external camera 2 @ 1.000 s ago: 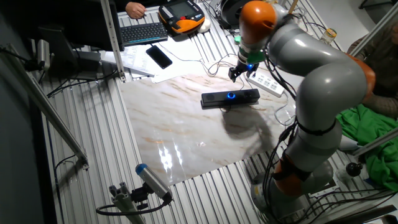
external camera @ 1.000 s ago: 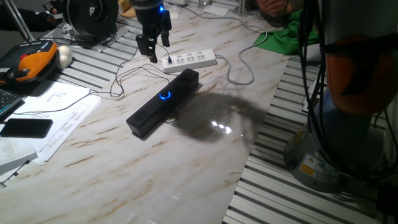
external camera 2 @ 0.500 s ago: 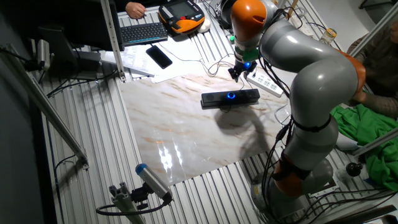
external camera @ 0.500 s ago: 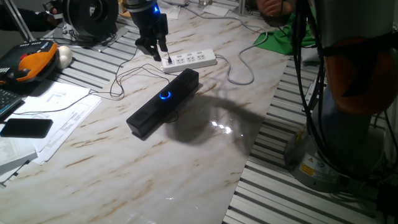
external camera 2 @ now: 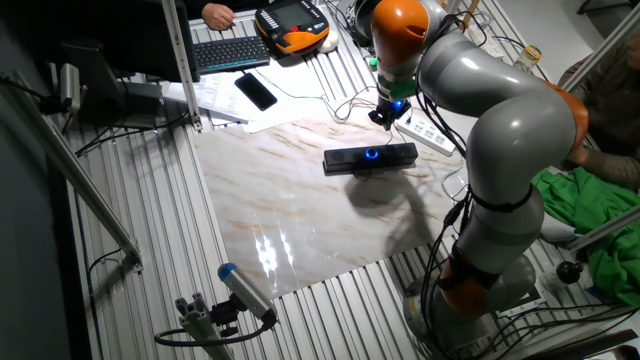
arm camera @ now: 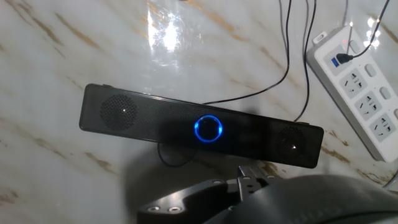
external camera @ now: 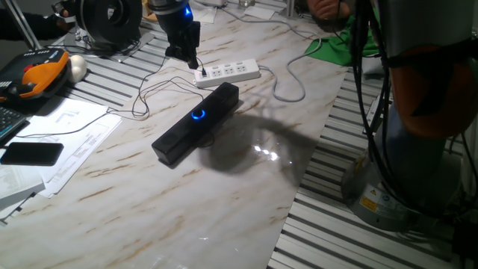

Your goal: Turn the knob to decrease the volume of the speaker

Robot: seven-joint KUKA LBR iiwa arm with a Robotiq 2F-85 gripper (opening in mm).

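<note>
The speaker [external camera: 196,124] is a long black bar lying diagonally on the marble table, also seen in the other fixed view [external camera 2: 370,157]. In the hand view the speaker [arm camera: 143,118] spans the frame. The knob [external camera: 198,114] glows as a blue ring at its middle [external camera 2: 373,154] [arm camera: 209,129]. My gripper [external camera: 187,57] [external camera 2: 383,118] hangs in the air behind the speaker, near the power strip, well clear of the knob. Its fingers point down, closed, with nothing between them. They show at the bottom of the hand view.
A white power strip [external camera: 228,72] lies just behind the speaker, with thin cables [external camera: 153,93] looping to its left. Papers and a black phone [external camera: 31,153] lie at the left. My own arm [external camera 2: 500,130] arches over the table's right side.
My gripper has hardly moved. The speaker has not moved.
</note>
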